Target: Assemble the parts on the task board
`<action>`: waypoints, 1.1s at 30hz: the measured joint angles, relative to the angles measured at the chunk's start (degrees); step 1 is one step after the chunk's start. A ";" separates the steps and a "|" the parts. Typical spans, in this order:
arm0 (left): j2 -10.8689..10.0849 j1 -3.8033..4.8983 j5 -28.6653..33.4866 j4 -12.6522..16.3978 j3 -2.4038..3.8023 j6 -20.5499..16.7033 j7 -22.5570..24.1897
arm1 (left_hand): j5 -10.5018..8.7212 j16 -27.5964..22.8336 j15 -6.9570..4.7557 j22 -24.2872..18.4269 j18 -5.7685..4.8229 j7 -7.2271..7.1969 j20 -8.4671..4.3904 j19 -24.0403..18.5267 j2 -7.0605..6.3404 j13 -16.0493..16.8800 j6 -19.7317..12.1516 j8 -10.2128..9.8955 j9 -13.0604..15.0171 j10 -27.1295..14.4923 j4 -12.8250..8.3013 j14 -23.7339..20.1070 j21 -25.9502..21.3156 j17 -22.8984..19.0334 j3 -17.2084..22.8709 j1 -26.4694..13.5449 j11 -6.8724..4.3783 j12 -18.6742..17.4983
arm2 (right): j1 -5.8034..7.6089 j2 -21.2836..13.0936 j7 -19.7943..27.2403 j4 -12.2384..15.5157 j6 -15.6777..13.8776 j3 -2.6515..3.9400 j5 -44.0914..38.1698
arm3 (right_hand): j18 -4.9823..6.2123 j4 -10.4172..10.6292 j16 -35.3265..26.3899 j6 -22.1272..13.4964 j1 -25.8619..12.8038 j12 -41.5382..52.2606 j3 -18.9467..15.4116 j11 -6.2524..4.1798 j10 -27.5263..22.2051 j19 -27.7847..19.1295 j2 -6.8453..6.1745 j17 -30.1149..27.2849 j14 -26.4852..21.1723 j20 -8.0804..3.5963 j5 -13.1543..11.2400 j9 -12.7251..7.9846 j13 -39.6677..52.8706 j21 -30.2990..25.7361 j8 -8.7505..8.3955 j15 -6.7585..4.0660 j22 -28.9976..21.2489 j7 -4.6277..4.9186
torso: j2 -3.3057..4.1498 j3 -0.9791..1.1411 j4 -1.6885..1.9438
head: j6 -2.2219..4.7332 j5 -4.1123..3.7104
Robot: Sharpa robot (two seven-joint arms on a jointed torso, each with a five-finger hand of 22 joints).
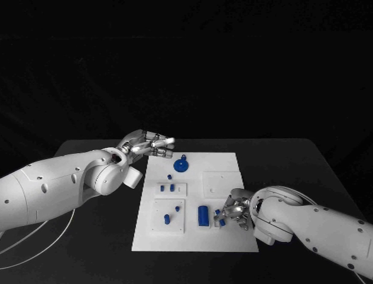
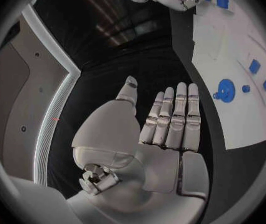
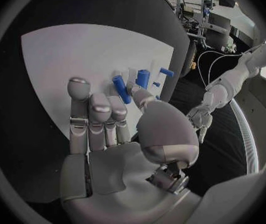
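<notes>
Head view: shows white task board lying flat in the middle of the black desk. Blue round part lies near the far left side of the board, with small blue parts below it and a taller blue part standing near the front. Left hand hangs over the desk just off the board's far left corner, fingers apart, holding nothing. Right hand sits low over the board's front right part, beside the taller blue part; cannot tell from up here what it holds. Left wrist view: shows the left hand flat and wide open, fingers straight and side by side, thumb out, nothing in it. Board lies beyond, with the blue round part and small blue parts on it. Right wrist view: shows the right hand over the board, fingers partly bent, tips next to a blue peg. Looks pinched between thumb and a finger, but cannot tell for sure. More blue parts stand just behind it.
</notes>
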 measured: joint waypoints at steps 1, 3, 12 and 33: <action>0.00 0.00 0.00 0.00 0.00 0.01 -0.01 | 0.00 0.00 0.00 0.00 0.00 0.00 0.00 0.00 0.00 0.00 0.00 0.00 0.00 0.00 0.00 0.00 0.00 0.00 0.00 0.00 0.00 0.00 | 0.00 0.03 -0.03 0.04 0.13 -0.02 -0.01 | 0.00 0.04 0.00 0.00 0.00 0.00 -0.09 0.00 0.00 0.00 0.00 0.00 0.00 0.00 0.00 -0.02 0.00 0.00 0.00 0.00 -0.02 0.00 | 0.00 -0.01 0.00 | 0.00 0.02; 0.01 0.00 0.01 0.00 0.00 0.03 -0.04 | 0.00 0.00 0.00 0.00 0.00 0.00 0.00 0.00 0.00 0.00 0.00 0.00 0.00 0.00 0.00 0.00 0.00 0.00 0.00 0.00 0.00 0.00 | 0.02 0.05 -0.10 0.04 0.39 -0.02 -0.02 | 0.00 0.35 0.00 0.00 0.00 0.00 -0.41 0.00 0.00 0.00 0.00 0.00 0.01 0.00 0.00 -0.11 -0.02 -0.11 0.00 0.01 -0.04 0.00 | 0.00 -0.01 0.01 | 0.00 0.06; 0.03 0.00 0.01 -0.05 0.00 0.31 -0.38 | 0.00 0.00 0.00 0.00 0.00 0.00 0.00 0.00 0.00 0.00 0.00 0.00 0.00 0.00 0.18 0.00 0.00 0.00 -0.18 0.00 0.00 0.00 | 0.10 0.23 -0.59 -0.09 1.73 0.00 0.00 | 0.00 2.56 -0.25 0.00 -0.33 -0.28 -3.59 0.00 0.01 0.00 0.33 0.01 0.02 0.00 -1.18 -0.61 -0.26 -0.68 0.26 0.02 -0.31 0.00 | 0.00 -0.01 -0.01 | -0.04 0.12; 0.09 0.00 0.01 -0.31 -0.02 0.93 -1.08 | 0.00 0.00 0.00 -0.01 0.00 0.00 0.00 0.00 0.00 0.00 0.00 0.00 0.00 0.00 0.33 0.00 0.00 -0.01 -0.33 0.00 0.00 0.00 | 0.12 0.90 -1.42 -0.78 1.93 -0.03 0.15 | 0.00 8.30 -1.04 -0.48 -0.83 -0.94 -9.98 0.12 -0.54 0.00 0.35 -0.10 0.03 0.00 -9.10 -1.81 -0.79 -1.54 0.49 0.03 -0.61 0.28 | 0.02 0.01 -0.02 | -0.05 0.23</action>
